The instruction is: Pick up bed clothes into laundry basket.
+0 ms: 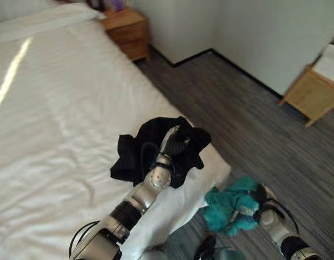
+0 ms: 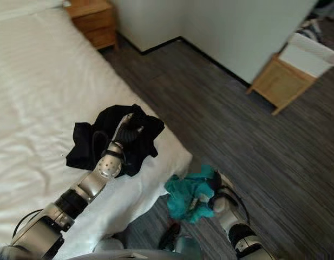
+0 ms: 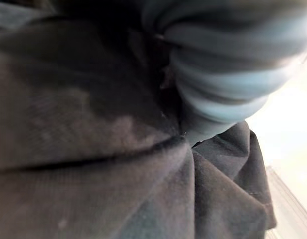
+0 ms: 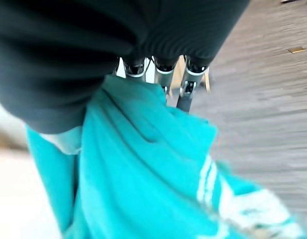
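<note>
While your right hand (image 1: 262, 208) hangs low at the near right, off the foot of the bed and over the dark wood floor (image 1: 253, 130), it has a teal garment (image 1: 229, 208) bunched in its grasp; your right wrist view shows the fingers (image 4: 185, 89) curled into the teal cloth, which drapes down from the palm with pale stripes at one edge. A little farther and to the left, your left hand (image 1: 175, 143) lies on a crumpled black garment (image 1: 131, 157) that sits at the near right corner of the white bed (image 1: 58, 119), close to the mattress edge. The black cloth is heaped around that hand, and your left wrist view gives dark folds pressed close against the ribbed cover, so you cannot tell whether its fingers are gripping or loose. Beyond the bed's far right side a wooden nightstand (image 1: 128, 30) stands against the wall. At the far right, across the floor, a second light wooden piece (image 1: 313, 92) stands with something white on top.
</note>
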`<state>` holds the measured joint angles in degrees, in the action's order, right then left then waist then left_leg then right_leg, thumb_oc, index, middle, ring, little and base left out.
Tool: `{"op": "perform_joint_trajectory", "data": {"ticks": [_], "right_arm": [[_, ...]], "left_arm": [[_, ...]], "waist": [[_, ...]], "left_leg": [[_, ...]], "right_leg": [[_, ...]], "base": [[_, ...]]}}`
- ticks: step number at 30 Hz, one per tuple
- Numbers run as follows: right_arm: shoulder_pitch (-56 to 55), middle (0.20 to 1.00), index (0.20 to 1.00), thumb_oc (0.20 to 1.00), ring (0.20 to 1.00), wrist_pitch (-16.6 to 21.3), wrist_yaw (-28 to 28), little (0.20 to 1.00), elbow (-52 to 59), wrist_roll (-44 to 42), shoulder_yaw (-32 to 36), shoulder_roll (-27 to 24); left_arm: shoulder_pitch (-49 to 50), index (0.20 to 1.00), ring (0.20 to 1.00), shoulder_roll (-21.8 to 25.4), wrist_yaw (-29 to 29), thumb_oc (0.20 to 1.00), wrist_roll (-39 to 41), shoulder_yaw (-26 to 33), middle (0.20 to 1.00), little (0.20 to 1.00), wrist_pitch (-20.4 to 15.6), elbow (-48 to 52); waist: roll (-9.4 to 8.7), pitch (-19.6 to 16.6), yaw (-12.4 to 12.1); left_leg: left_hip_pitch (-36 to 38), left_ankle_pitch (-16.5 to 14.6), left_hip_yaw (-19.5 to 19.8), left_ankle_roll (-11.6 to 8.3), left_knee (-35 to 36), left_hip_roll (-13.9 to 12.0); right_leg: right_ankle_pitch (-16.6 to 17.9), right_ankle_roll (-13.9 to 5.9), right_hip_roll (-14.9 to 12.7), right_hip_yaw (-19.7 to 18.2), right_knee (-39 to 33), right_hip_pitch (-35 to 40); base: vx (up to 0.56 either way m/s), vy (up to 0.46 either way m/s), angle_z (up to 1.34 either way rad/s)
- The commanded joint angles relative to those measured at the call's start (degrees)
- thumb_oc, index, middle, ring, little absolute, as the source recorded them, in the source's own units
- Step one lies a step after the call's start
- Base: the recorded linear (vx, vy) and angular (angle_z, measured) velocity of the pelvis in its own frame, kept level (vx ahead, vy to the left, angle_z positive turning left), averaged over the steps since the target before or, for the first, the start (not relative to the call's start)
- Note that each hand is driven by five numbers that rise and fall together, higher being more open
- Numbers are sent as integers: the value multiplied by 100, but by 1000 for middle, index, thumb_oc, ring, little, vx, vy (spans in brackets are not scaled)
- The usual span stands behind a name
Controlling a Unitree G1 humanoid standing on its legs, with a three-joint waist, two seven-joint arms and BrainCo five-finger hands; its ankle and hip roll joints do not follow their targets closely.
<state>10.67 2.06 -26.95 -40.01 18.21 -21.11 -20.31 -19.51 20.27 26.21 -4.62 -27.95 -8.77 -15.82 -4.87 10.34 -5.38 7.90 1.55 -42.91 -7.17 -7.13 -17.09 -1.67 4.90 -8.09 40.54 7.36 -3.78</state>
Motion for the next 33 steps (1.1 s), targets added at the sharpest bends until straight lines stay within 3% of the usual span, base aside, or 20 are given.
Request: {"op": "perform_joint_trajectory", "data": {"ticks": [1,3,5,6,8,9,10,14,15,16,17,18,19,20,22,23,26,28,31,33], "right_arm": [[482,200,200,200,200,226,-205,200,721,454,-36,-862],[515,200,200,200,200,247,-214,200,713,696,-170,-979],[713,200,200,200,200,230,-259,200,966,842,-334,-1080],[712,200,200,200,200,220,-253,200,980,844,-332,-1082],[914,200,200,200,200,139,-375,200,1084,1021,-484,-1025],[920,200,200,200,200,135,-385,200,1071,1026,-492,-1014],[972,200,200,200,200,124,-452,200,1049,1102,-557,-865],[880,200,200,200,200,82,-498,200,1148,1319,-640,-749],[730,200,200,200,200,58,-499,200,1275,1494,-648,-651],[713,200,200,200,200,55,-500,200,1281,1500,-641,-639],[624,200,200,200,200,68,-545,200,1244,1535,-652,-525],[540,200,200,200,200,9,-549,200,1199,1683,-608,-526],[546,200,200,200,200,7,-548,200,1200,1685,-607,-528],[590,200,200,200,200,-32,-207,200,1845,1356,-40,-1024],[292,200,200,200,200,54,-222,200,2668,1423,317,-1237],[314,200,200,200,200,61,-228,200,2650,1415,313,-1252],[477,200,200,200,200,31,-241,200,2608,1253,376,-1239],[479,200,200,200,200,19,-205,200,2518,1128,433,-1226],[411,200,200,200,200,-115,-219,200,2394,1167,515,-1194],[291,200,200,200,200,-179,-233,200,2383,1234,578,-1126]], "left_arm": [[-32,200,200,-341,152,200,315,175,200,200,-531,666],[52,200,200,-447,85,200,394,74,200,200,-633,669],[7,200,200,-604,107,200,456,2,200,200,-566,666],[0,200,200,-604,107,200,456,5,200,200,-568,661],[134,200,200,-725,43,200,613,-43,200,200,-585,705],[139,200,200,-722,40,200,615,-41,200,200,-587,705],[212,200,200,-769,-6,200,690,-86,200,200,-584,700],[262,200,200,-809,-66,200,686,-110,200,200,-540,621],[320,200,200,-765,-69,200,663,-85,200,200,-481,626],[330,200,200,-754,-69,200,663,-94,200,200,-481,628],[309,200,200,-718,-42,200,709,-139,200,200,-459,628],[185,200,200,-688,14,200,645,-221,200,200,-370,560],[178,200,200,-690,16,200,644,-218,200,200,-369,559],[168,200,200,-529,-32,200,577,-121,200,200,-256,677],[-171,200,200,-495,122,200,457,-26,200,200,-194,536],[-199,200,200,-518,127,200,451,-22,200,200,-201,508],[-423,200,200,-541,101,200,502,-20,200,200,-234,459],[-479,200,200,-586,65,200,557,42,200,200,-235,398],[-361,200,200,-610,-22,200,599,217,200,200,-263,347],[-260,200,200,-629,-89,200,605,294,200,200,-275,295]], "waist": [[451,376,-199],[353,472,-364],[299,608,-374],[299,610,-376],[221,746,-579],[204,739,-604],[260,700,-766],[221,585,-1031],[89,479,-1094],[72,476,-1112],[-70,492,-1154],[-153,564,-971],[-138,553,-977],[-49,530,-833],[284,566,-320],[267,591,-275],[315,675,15],[220,662,200],[204,591,398],[201,534,422]], "left_leg": [[-863,507,2532,-170,-86,-97],[-881,19,3879,-39,-334,395],[-1318,131,4437,-25,-1052,788],[-1352,90,4436,-19,-1124,790],[-2197,-84,4240,177,-1160,1415],[-2194,-133,4207,187,-1189,1419],[-2460,133,3984,274,-745,1633],[-2476,481,3362,368,0,1685],[-2272,393,3323,629,229,1739],[-2246,399,3307,640,262,1752],[-2102,368,3314,772,326,1855],[-1659,236,3354,882,559,1929],[-1678,274,3348,881,577,1908],[-1501,352,3419,845,737,1707],[-818,149,3746,811,1199,1486],[-822,123,3788,813,1180,1526],[-487,-107,4158,733,1213,1525],[-256,-398,4354,602,1213,1566],[170,-833,4514,428,1213,1429],[519,-1112,4553,360,1213,1307]], "right_leg": [[94,-1449,-412,-1049,-691,801],[32,-1315,-212,-1804,-816,731],[-63,-1153,-1,-2290,-952,851],[-70,-1155,-3,-2297,-959,852],[-229,-1017,259,-2648,-1075,1165],[-247,-1024,244,-2677,-1090,1174],[-401,-958,549,-2858,-1151,1389],[-714,-939,775,-3055,-1115,1817],[-784,-987,848,-3061,-715,1845],[-812,-998,829,-3071,-673,1832],[-571,-1241,777,-2999,-118,1766],[194,-1990,425,-2817,1148,1278],[222,-1990,443,-2826,1148,1245],[779,-1990,512,-2854,1778,924],[600,-1990,319,-2935,2773,61],[533,-1990,269,-2900,2848,55],[356,-1709,-32,-2849,2259,-583],[206,-1566,-128,-2627,956,-592],[758,-1713,-220,-2408,-477,-881],[985,-1786,-296,-2223,-688,-932]], "base": [[66,-284,-158],[122,-230,-108],[206,-220,-170],[204,-162,-141],[272,-142,-127],[436,-142,-124],[261,-45,-76],[492,-69,-151],[325,20,1],[431,2,-27],[364,-31,-48],[346,-34,-28],[311,-60,-10],[207,4,-3],[456,50,26],[386,20,32],[339,-104,47],[475,-214,91],[569,-228,71],[579,-196,24]]}}
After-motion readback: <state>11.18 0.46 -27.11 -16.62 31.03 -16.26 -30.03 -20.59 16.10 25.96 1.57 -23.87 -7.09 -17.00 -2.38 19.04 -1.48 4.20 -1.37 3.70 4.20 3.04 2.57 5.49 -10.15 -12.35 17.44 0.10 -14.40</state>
